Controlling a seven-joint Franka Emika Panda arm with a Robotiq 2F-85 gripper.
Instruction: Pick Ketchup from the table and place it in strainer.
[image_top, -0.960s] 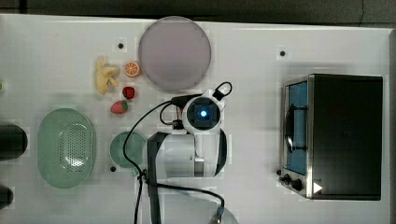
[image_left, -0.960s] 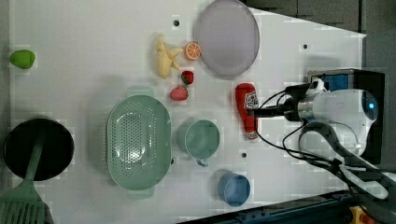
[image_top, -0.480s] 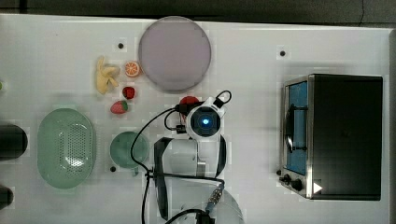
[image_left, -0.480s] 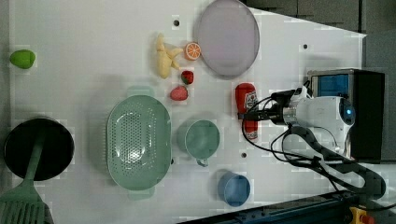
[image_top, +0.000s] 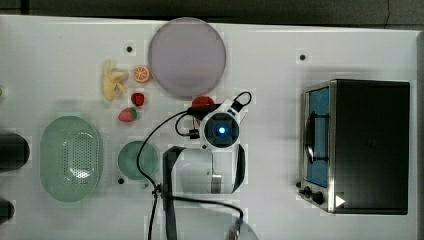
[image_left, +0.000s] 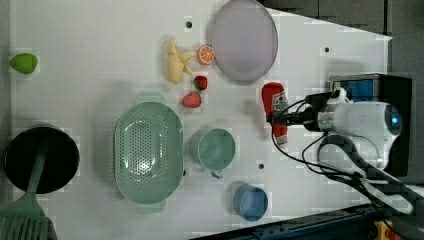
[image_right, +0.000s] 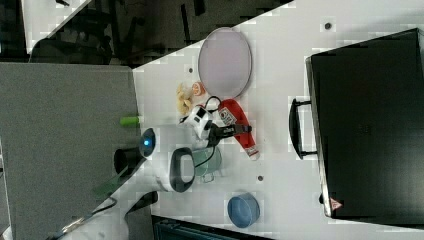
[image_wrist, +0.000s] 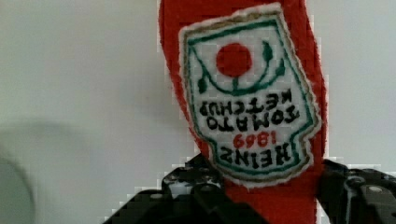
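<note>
The Ketchup (image_left: 273, 102) is a red plush bottle with a white label, held just off the table between the purple plate and the green cup. My gripper (image_left: 272, 120) reaches it from the left view's right and is shut on its narrower part. In the wrist view the black fingers (image_wrist: 191, 186) press both sides of the Ketchup (image_wrist: 243, 70). In the top view the wrist covers most of the Ketchup (image_top: 202, 101). The strainer (image_left: 147, 150) (image_top: 70, 157), a pale green oval basket, stands empty toward the left view's left, beyond the green cup.
A green cup (image_left: 216, 149) sits between the Ketchup and the strainer, with a blue cup (image_left: 250, 201) nearby. A purple plate (image_top: 186, 56), two red fruit pieces (image_top: 127, 115), a banana and an orange slice lie close. A toaster oven (image_top: 367, 145) and a black pot (image_left: 37, 160) stand at opposite ends.
The gripper has lowered a little over the Ketchup and closed on it; its fingers now sit against the bottle's sides. The bottle has been lifted just off the table.
</note>
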